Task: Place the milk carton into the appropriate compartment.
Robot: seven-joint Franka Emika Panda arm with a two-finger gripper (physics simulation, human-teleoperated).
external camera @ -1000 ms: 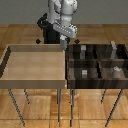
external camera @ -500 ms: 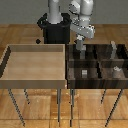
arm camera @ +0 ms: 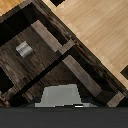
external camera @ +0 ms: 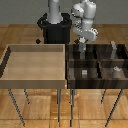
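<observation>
The light wooden tray fills the exterior view's left half of the scene, and the dark compartmented bin sits just beside it on the exterior view's right, both standing on thin metal legs. Behind them the white arm leans off its black base, elbow high, forearm dropping toward the far left compartment of the dark bin. The gripper hangs low there, right at the level of the bin's far wall. How wide the jaws stand I cannot tell; the exterior view is too coarse. In the wrist view a pale grey box, the milk carton, sits hard up against the camera's lower frame, directly under the wrist, apparently in the grasp. Below it lie dark wooden dividers, and a small grey cube rests on a compartment floor well apart. In the exterior view a taller pale slab stands in the far right compartment, and another small grey block sits near right. The dividers lie below the gripper.
</observation>
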